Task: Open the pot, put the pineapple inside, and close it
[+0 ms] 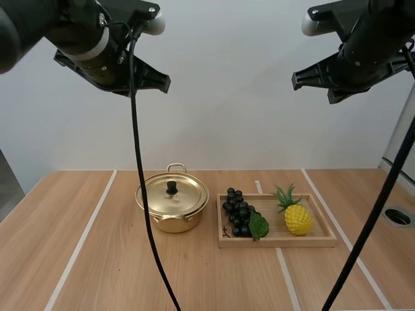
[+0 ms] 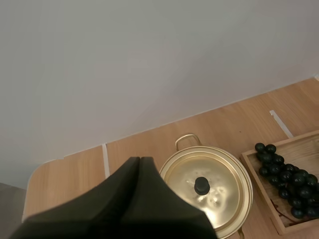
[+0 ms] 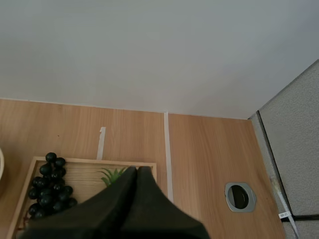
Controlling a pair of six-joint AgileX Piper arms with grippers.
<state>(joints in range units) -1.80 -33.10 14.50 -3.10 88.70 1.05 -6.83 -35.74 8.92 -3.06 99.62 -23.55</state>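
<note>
Black fingers lie pressed together into one dark wedge on the left gripper, closed on nothing. The right gripper is the same, shut and empty. Both hang high above a table of pale wood grain crossed by thin white tape lines.

Towards the back of the table, right of centre, lies a shallow rectangular wooden tray with a low rim. Its left half holds a bunch of grapes, dark and glossy, with a flat green leaf at their front edge. Its right half holds the pineapple, a small yellow oval with a bumpy skin and a spiky green crown, tilted so that the crown points away and to the left.

Just left of the tray, apart from it, stands the pot, round, shiny, gold-coloured metal, with loop handles. The lid sits closed on it, a black knob at its centre.

In the right wrist view the pineapple's green crown shows just past the closed fingertips of the right gripper, which hangs well above it. In the left wrist view the pot and its lid lie just beyond the left fingertips, far below them.

A round metal-ringed hole is set into the table's right side. A plain grey-white wall rises behind the table.
</note>
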